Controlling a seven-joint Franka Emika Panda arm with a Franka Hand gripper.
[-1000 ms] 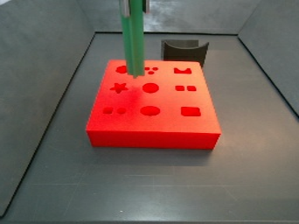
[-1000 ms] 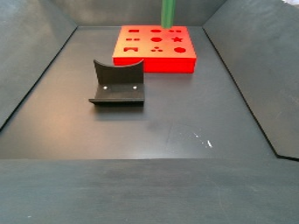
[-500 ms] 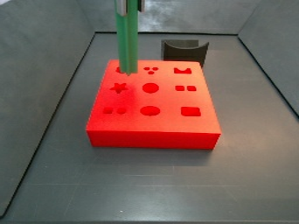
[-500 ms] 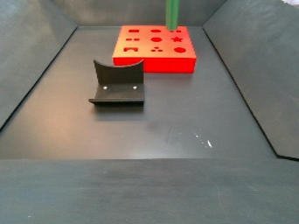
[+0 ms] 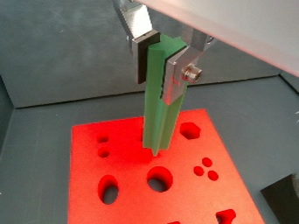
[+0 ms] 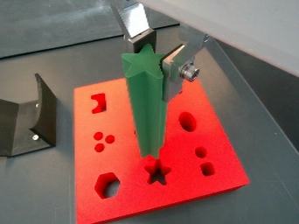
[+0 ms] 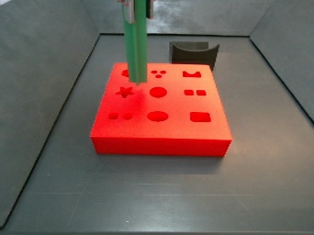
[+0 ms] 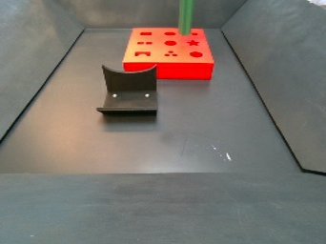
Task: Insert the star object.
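The star object is a long bright green rod (image 6: 146,114) with a star-shaped end face. It hangs upright in my gripper (image 6: 158,66), whose fingers (image 6: 177,72) are shut on its upper part. It shows in both wrist views, also (image 5: 160,109). The red block (image 7: 160,115) with shaped holes lies below it. The rod's lower end is just beside the star hole (image 6: 156,173), over the block's top face. I cannot tell if it touches. In both side views the rod (image 7: 132,41) (image 8: 186,14) stands over the block near the star hole (image 7: 124,92) (image 8: 193,41). My gripper (image 7: 132,5) is at the frame's upper edge.
The dark fixture (image 8: 128,91) stands on the grey floor apart from the red block (image 8: 170,52), and shows behind the block in a side view (image 7: 193,52) and beside it in the wrist views (image 6: 24,118). Grey walls (image 7: 50,138) slope up around the floor.
My gripper has shifted the green rod slightly sideways over the block, towards the star hole, and a little lower. The block and the fixture have not moved.
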